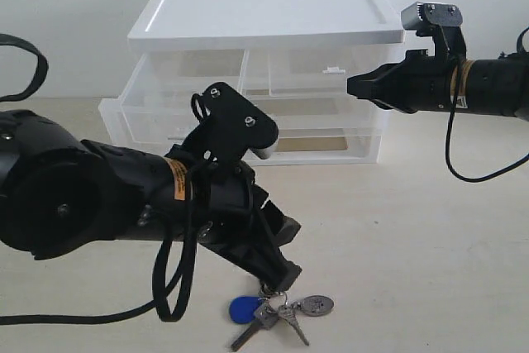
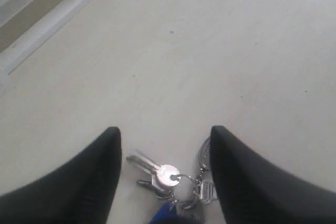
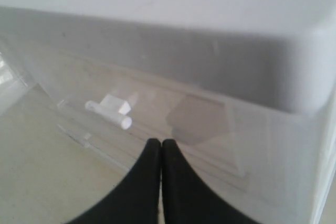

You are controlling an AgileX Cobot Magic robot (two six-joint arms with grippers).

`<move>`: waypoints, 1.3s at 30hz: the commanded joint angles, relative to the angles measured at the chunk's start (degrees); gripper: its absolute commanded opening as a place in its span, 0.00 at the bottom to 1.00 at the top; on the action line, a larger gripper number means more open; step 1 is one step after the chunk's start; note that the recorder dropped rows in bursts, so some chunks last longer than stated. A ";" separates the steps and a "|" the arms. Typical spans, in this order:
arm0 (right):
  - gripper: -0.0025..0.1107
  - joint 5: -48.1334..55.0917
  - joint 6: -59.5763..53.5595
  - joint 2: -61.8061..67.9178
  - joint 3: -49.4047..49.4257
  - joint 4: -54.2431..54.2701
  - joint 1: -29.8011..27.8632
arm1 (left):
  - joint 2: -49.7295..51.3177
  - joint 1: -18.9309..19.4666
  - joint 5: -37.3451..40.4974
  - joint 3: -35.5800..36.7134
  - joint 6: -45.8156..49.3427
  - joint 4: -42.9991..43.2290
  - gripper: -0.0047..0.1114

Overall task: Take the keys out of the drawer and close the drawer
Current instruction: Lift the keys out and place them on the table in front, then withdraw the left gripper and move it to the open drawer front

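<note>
I find the keys (image 2: 167,178) lying on the table well below the left gripper (image 2: 165,135), whose fingers (image 2: 100,171) stand apart and hold nothing. The right gripper (image 3: 161,142) is pinched together, empty.

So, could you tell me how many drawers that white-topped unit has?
3: the drawer, pulled out at upper left; the right-hand drawer, shut beside it; the full-width drawer below. The left arm may hide more.

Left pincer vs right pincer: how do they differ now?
Left pincer is open; right pincer is shut, fingers touching. Left pincer slants down, well above the keys on the table; right pincer is level, aimed at the drawer unit near a white tab handle. Both have black fingers and grip nothing.
</note>
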 commanded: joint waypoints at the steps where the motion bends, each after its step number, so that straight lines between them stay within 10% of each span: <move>1: 0.02 3.41 -0.12 0.00 -0.84 4.73 -0.54 | -2.11 1.01 -0.40 0.22 -2.20 -0.92 0.45; 13: 0.02 3.39 -0.23 0.00 -0.84 4.73 -0.54 | -23.28 7.60 -12.66 14.42 -4.13 -4.70 0.08; 21: 0.02 3.58 -0.11 0.00 -0.84 4.51 -0.54 | -23.38 23.77 -25.59 23.72 -4.13 -7.97 0.08; 39: 0.02 4.13 -0.11 0.00 -0.84 4.51 -0.54 | 1.25 28.05 -48.01 18.42 -4.33 -1.06 0.08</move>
